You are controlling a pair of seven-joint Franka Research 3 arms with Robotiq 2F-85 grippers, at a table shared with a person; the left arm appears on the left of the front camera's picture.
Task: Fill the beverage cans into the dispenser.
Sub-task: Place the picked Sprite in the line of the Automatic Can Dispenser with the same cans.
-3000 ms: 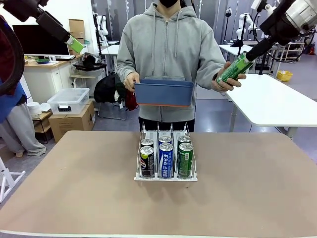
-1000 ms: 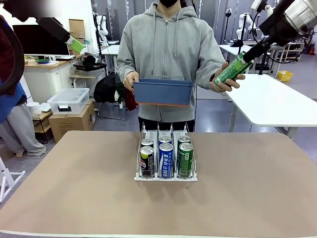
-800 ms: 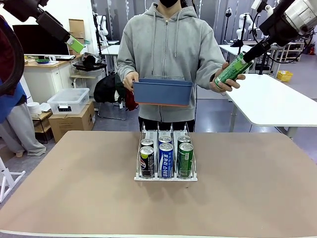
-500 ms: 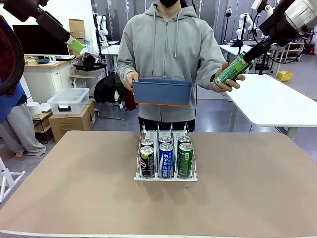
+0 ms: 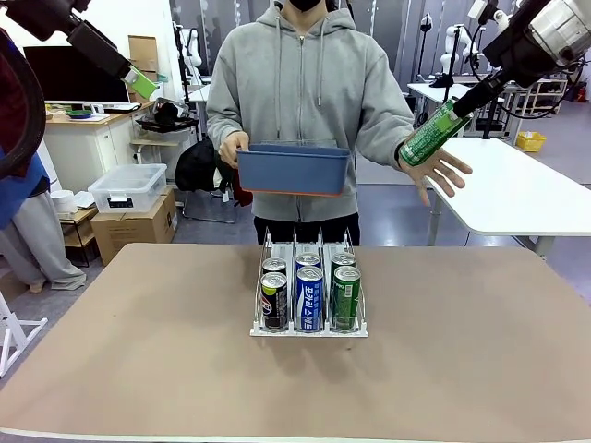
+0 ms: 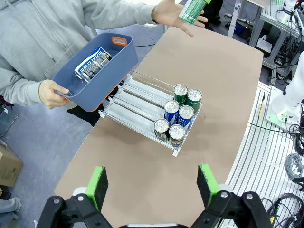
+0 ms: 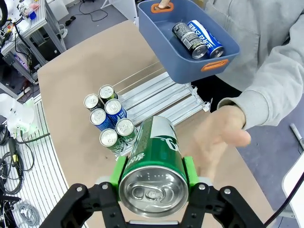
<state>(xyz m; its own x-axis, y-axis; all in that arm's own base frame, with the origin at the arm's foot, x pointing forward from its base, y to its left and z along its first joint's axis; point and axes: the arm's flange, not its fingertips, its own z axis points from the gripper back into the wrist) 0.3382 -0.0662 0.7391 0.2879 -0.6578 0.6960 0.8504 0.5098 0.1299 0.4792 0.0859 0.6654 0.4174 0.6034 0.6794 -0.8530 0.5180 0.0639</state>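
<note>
Released since the earlier frame: person's hand (image 5: 443, 169), now spread open just below green can (image 5: 430, 136); blue bin (image 5: 294, 172) shifted slightly toward the robot's left.
Item, right gripper (image 7: 153, 176): clenched on green can, held high, well apart from dispenser (image 5: 309, 329).
Item, left gripper (image 6: 152, 184): jaws wide, empty.
Handling: stand the can upright, then lower it behind the green pair (image 5: 346, 293) in their lane.
Wrist views reveal two cans (image 7: 197, 37) lying in the bin; the front view hides them.
</note>
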